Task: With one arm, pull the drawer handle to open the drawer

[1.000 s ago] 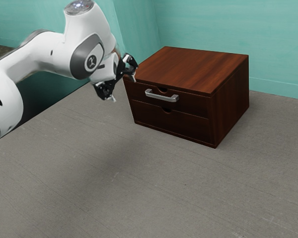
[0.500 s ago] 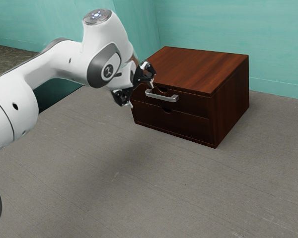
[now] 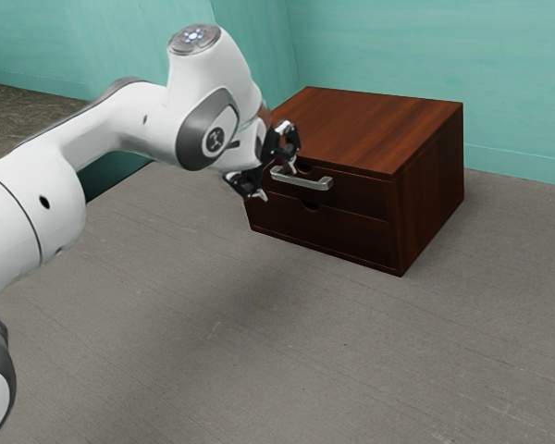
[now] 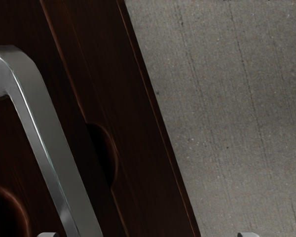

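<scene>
One white arm (image 3: 120, 129) is seen entering from the left edge of the exterior frame, reaching right. Gripper (image 3: 271, 166) is placed at frame centre, at the front-left corner of the cabinet (image 3: 370, 125). Fingers (image 3: 289, 141) are spread wide apart, one above the handle line and one below it; nothing is clamped. The left end of the handle (image 3: 301, 179) is bracketed by them, but contact cannot be confirmed from this angle.

The silver bar handle is mounted on the top drawer (image 3: 351, 190), just right of centre. That drawer front is seen flush with the lower drawer (image 3: 324, 227), so it is shut. The cabinet is set on the grey floor (image 3: 259, 351), upper right of centre, with the teal wall (image 3: 444, 55) behind.

Wrist view: the handle (image 4: 34, 138) is seen close under the hand, with its bend and one leg running across the dark wood front. Bare floor is seen beyond the cabinet edge.
</scene>
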Controlling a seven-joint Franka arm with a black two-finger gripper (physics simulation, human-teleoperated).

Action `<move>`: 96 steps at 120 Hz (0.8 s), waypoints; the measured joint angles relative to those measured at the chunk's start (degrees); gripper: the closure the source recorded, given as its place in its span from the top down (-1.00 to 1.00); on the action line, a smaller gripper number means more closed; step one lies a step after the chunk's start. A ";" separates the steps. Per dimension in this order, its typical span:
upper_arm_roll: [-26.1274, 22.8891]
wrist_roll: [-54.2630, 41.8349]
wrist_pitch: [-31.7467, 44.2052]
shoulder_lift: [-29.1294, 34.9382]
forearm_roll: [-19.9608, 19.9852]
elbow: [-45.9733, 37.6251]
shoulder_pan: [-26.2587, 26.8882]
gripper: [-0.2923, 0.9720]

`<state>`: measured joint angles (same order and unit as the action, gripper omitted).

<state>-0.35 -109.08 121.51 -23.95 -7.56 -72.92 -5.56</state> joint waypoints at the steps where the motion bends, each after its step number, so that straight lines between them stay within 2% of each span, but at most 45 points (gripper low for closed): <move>1: -0.08 0.00 0.05 -0.07 0.00 0.02 0.02 0.13; 33: -1.42 -0.02 1.24 -2.14 0.06 0.24 -0.04 0.12; 48: -1.46 0.14 1.56 -2.42 -0.03 0.17 -0.06 0.24; 77: -1.66 -0.36 1.95 -2.43 -0.07 -0.03 -0.30 0.28; 84: -1.65 -0.78 2.07 -2.45 -0.02 -0.25 -0.46 0.38; 96: -1.64 -0.96 2.11 -2.70 -0.33 -0.62 -0.62 0.79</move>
<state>-1.99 -110.04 123.62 -26.65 -7.89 -73.54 -6.18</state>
